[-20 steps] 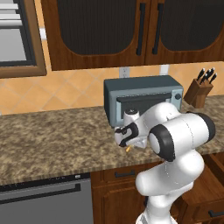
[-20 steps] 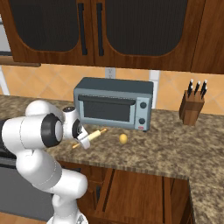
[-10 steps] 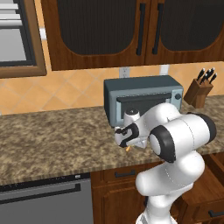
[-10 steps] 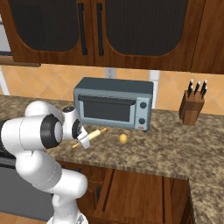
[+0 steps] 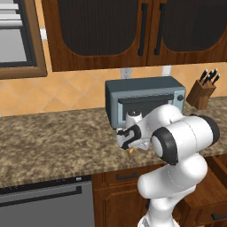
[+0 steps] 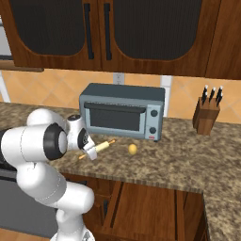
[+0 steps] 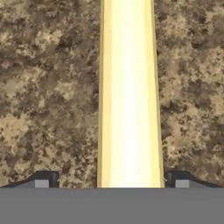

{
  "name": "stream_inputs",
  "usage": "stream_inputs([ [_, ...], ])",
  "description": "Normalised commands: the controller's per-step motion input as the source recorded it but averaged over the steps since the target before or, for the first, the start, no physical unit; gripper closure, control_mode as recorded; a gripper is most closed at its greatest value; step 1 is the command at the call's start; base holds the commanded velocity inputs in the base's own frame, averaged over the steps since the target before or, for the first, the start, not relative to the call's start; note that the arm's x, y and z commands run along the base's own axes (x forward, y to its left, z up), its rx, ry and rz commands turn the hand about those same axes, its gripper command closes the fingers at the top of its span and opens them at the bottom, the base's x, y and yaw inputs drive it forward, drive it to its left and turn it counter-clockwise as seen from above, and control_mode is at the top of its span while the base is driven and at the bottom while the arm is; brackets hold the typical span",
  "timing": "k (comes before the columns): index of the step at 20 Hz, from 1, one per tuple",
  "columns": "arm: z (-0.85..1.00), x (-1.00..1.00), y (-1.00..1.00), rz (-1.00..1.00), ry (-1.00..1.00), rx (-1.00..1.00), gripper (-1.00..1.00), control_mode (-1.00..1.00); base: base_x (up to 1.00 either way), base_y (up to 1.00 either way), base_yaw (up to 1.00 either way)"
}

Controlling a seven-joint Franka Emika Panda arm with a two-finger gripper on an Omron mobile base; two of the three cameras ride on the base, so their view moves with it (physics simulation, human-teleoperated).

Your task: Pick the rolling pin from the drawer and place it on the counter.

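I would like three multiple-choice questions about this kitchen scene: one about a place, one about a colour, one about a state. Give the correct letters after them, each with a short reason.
1. Where is the rolling pin?
A. Over the counter, in front of the toaster oven
B. Inside the toaster oven
C. Beside the knife block

2. What colour is the small round fruit?
A. Red
B. Yellow
C. Green

3. What is the gripper doing?
A. Open, far from everything
B. Shut on the knife block
C. Open, with the rolling pin between its fingers

Answers:
1. A: the right base view shows it above the speckled worktop, before the oven.
2. B: it is yellow in the right base view.
3. C: the hand view shows the pin running between both fingertips.
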Motion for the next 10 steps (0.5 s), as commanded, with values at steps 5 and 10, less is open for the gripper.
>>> stream_inputs([
  [5, 0.80, 0.00, -0.09, -0.01, 0.03, 0.00, -1.00, -1.00, 0.00, 0.00, 0.00],
  [10, 1.00, -0.22, -0.24, 0.00, 0.00, 0.00, -1.00, -1.00, 0.00, 0.00, 0.00],
])
